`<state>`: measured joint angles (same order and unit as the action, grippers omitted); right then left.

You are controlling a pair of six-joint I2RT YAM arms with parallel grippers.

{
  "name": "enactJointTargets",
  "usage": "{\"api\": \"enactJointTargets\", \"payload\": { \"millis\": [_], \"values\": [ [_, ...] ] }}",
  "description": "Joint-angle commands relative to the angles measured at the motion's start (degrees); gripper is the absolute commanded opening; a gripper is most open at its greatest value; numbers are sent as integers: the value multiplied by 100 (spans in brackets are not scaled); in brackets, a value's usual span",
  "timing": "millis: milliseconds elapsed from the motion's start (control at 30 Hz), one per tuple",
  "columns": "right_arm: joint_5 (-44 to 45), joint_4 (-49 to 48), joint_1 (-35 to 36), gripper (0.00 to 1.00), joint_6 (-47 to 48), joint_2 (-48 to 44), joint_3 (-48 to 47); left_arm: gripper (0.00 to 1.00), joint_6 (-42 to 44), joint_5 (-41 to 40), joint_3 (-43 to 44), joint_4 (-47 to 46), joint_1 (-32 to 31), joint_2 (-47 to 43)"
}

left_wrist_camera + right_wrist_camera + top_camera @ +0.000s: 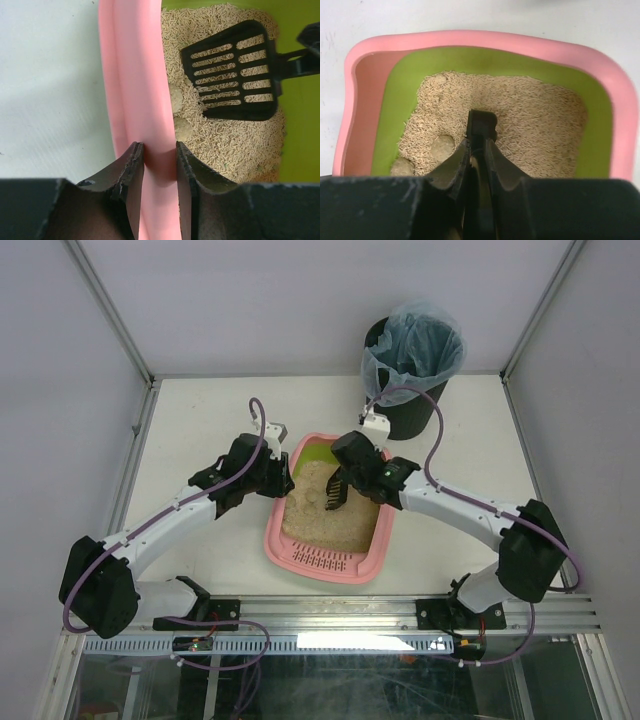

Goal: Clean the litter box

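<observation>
Pink plastic litter box [322, 562] [145, 90] [470, 37]: at the middle of the table [200, 420], between the two arms. Its slotted end faces the near edge and its lime-green end the far edge, and it sits slightly askew.
Litter [335, 525] [235, 140] [530, 115]: beige grains covering the floor of the box.
Lumps [182, 128] [442, 146]: two rounded, litter-coated lumps close to the box's left wall, one just beside the other.
Left jaws: clamped on the left rim of the litter box toward its far end, with one finger [131, 165] outside the wall and the other inside.
Right jaws: shut tight on the handle of the scoop, above the green end of the box.
Scoop [333, 490] [235, 70] [481, 120]: black and slotted, with its blade low over the litter just right of the lumps. Whether it touches the grains cannot be told.
Bin [405, 412]: black and round, lined with a bluish bag [420, 340]. It stands at the far edge toward the right corner, beyond the box's far end.
</observation>
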<state>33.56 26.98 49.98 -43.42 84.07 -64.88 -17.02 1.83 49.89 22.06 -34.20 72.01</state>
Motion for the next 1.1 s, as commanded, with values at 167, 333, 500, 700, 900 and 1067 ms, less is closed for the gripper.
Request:
{"api": "enactJointTargets", "payload": {
  "millis": [167,333,500,700,900,1067],
  "values": [
    [-1339,-1177,3,0,-451,543,449,25,148,624,-80,342,-165,228],
    [-2167,-2493,-59,0,-905,589,994,25,152,651,-85,342,-166,226],
    [-2442,-3436,-171,0,-1296,377,1482,25,141,661,-107,341,-164,200],
    [-2239,-3893,-261,0,-1357,-194,1889,25,129,637,-117,342,-163,189],
    [-1955,-4205,-376,0,-1506,-786,2397,25,134,602,-116,342,-162,191],
    [-1986,-4411,-458,0,-1646,-1002,2568,25,135,596,-118,342,-166,195]
  ]
}}
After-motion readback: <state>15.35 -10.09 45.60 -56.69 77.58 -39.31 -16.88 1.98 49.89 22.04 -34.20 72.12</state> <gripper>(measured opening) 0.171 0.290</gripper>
